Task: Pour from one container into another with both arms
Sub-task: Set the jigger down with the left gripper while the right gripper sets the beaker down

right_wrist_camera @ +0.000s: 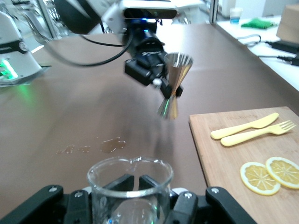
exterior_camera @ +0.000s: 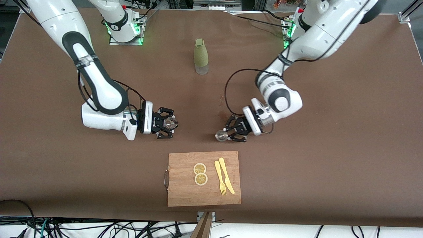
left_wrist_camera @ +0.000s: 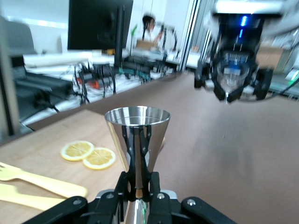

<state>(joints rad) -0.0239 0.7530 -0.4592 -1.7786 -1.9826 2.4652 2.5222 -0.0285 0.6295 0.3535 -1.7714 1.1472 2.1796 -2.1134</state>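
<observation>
Near the table's [exterior_camera: 347, 148] front edge, midway along it, lies a wooden cutting board [exterior_camera: 185, 191] carrying two lemon slices [exterior_camera: 200, 174] beside a yellow plastic fork [exterior_camera: 219, 178] and knife [exterior_camera: 226, 180]. Toward the edge where the arm bases stand, an olive-green sleeved bottle [exterior_camera: 201, 56] stands upright, well apart from both grippers. A few wet spots [exterior_camera: 222, 114] mark the brown cloth between bottle and board. Nothing stands between the two grippers. Over the cloth toward the left arm's end, the left gripper [exterior_camera: 227, 133] pinches the silver jigger [exterior_camera: 220, 135] at its narrow waist, upper cone rising above the fingers [left_wrist_camera: 154, 179]. Toward the right arm's end, the right gripper [exterior_camera: 169, 124] clamps the clear glass tumbler [exterior_camera: 170, 123], its rim standing above the fingers [right_wrist_camera: 180, 205].
</observation>
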